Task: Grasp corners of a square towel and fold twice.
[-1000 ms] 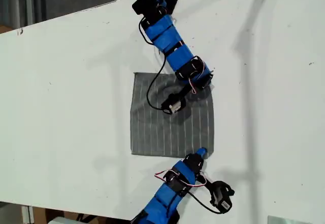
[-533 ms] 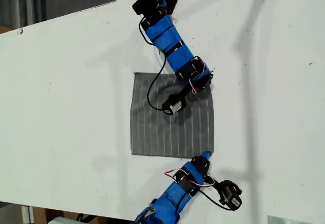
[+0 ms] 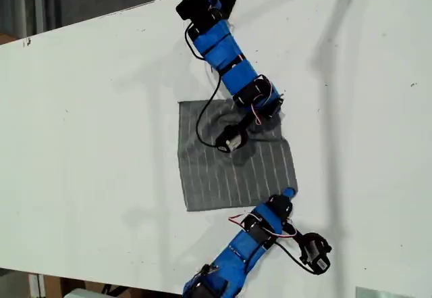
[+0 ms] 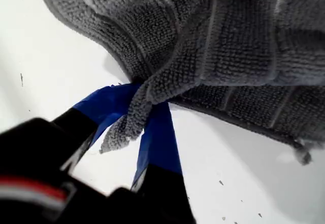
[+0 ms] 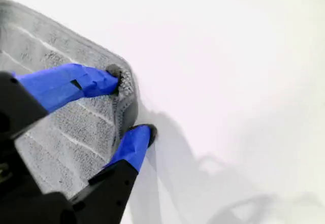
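Grey striped towel (image 3: 229, 163) lies near the middle of the white table (image 3: 88, 109), rumpled at 2 corners. My first gripper (image 4: 136, 113) is clamped on a towel corner, the cloth bunched and lifted between its blue jaws. My second gripper (image 5: 128, 102) straddles another corner (image 5: 124, 84) — jaws close on the hem, though I cannot tell whether they are fully pinched. Judged step: securing both corners for fold 1 of 2. The next move calls for a confirmed second grip, then an even carry across — unequal lift would skew the fold.
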